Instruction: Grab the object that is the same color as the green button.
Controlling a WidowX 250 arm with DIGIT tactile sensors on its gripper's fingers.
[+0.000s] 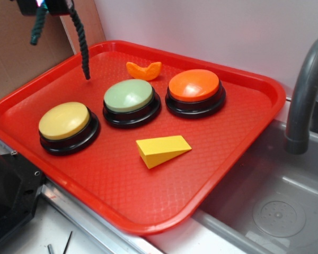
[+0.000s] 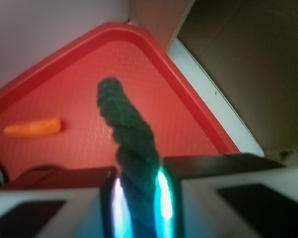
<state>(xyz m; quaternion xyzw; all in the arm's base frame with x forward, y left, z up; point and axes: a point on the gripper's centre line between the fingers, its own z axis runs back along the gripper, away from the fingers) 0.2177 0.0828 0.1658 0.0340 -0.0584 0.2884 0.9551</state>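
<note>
Pincer (image 2: pixel 139 198) clenched on the dark green rope strip (image 2: pixel 129 144), lifted above the far-left corner of the red tray (image 1: pixel 244 153) — both ends dangling. On the tray: yellow button (image 1: pixel 64 120), green button (image 1: pixel 129 95), orange button (image 1: pixel 194 85), an orange curved piece (image 1: pixel 143 69) — far side — and a yellow wedge (image 1: pixel 162 149). No legible writing.

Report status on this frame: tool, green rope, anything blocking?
Tool shut on green rope, rope dangling clear above the red tray. Green button untouched. Nothing in the way.
</note>
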